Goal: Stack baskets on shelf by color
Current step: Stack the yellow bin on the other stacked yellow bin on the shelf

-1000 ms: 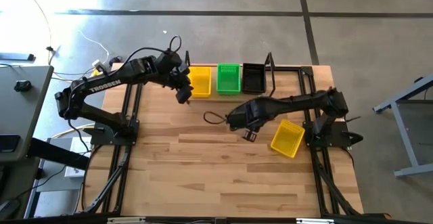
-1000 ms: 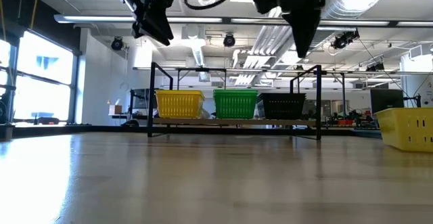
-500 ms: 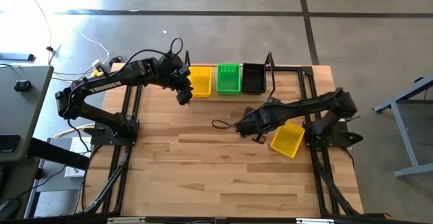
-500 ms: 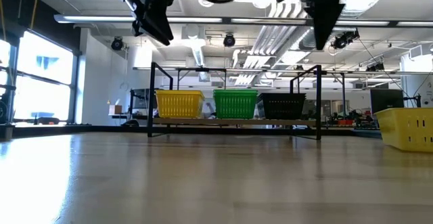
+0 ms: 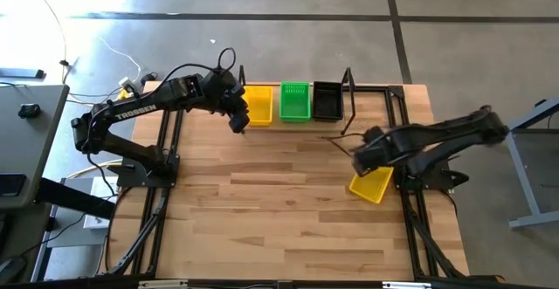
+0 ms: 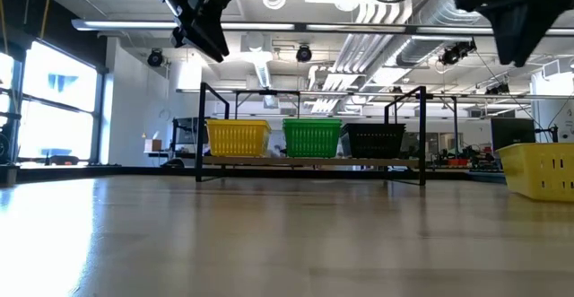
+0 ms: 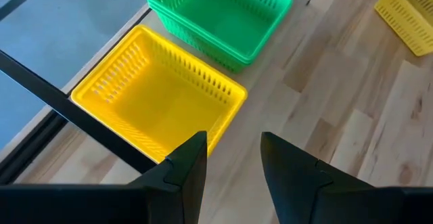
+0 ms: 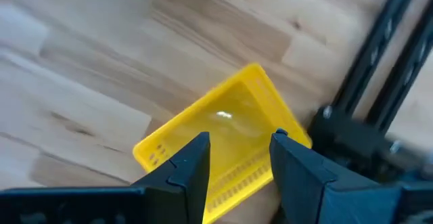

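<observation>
Basket [image 5: 373, 184] half under right tool [image 5: 360, 160]

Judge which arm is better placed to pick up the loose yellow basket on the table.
Right. The right gripper hangs open directly over the loose yellow basket, which shows in its wrist view. The left gripper hovers open by the shelf, across the table.

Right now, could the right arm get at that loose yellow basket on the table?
Probably yes: the right gripper hangs open just above the loose yellow basket, with nothing between them.
</observation>
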Robot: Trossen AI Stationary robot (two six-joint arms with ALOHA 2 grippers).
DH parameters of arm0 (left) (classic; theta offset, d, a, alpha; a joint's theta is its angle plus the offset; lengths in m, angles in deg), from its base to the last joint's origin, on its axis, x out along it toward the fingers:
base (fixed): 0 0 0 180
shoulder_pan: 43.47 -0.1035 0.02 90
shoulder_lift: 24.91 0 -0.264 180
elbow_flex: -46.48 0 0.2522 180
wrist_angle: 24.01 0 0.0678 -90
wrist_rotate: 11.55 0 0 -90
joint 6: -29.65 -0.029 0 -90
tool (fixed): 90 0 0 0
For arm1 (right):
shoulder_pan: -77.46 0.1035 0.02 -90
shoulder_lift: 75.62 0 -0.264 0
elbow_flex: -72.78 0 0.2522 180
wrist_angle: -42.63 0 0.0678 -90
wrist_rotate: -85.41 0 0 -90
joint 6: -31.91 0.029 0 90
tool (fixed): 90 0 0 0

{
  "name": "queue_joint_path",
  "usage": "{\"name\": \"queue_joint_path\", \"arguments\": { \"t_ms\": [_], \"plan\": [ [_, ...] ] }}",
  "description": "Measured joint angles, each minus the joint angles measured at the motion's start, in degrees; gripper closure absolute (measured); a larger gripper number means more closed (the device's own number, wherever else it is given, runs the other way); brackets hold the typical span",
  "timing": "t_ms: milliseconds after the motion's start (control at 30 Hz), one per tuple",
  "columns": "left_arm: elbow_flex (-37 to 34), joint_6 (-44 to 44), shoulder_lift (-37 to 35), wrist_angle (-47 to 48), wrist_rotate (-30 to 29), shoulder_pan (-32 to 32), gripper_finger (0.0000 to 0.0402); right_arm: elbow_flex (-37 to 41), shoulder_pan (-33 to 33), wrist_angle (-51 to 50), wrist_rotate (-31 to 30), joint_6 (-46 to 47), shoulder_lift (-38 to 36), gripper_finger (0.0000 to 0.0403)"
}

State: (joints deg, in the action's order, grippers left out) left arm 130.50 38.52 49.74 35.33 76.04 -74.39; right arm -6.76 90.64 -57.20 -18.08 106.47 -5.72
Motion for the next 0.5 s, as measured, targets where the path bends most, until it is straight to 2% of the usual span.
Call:
{"name": "queue_joint_path", "arguments": {
  "t_ms": [200,333,500],
  "plan": [
    [0.0,1.4,0.0,-0.1,0.0,0.0,0.0273,3.8,4.1,0.6,0.3,18.2,-5.5,0.0263],
    [0.0,1.5,0.0,-0.1,0.0,0.0,0.0273,5.6,7.0,0.6,0.7,25.9,-6.1,0.0263],
    [0.0,1.7,0.0,-0.1,0.0,0.0,0.0273,8.1,11.0,1.6,4.5,34.7,-5.9,0.0263]
  ]
}}
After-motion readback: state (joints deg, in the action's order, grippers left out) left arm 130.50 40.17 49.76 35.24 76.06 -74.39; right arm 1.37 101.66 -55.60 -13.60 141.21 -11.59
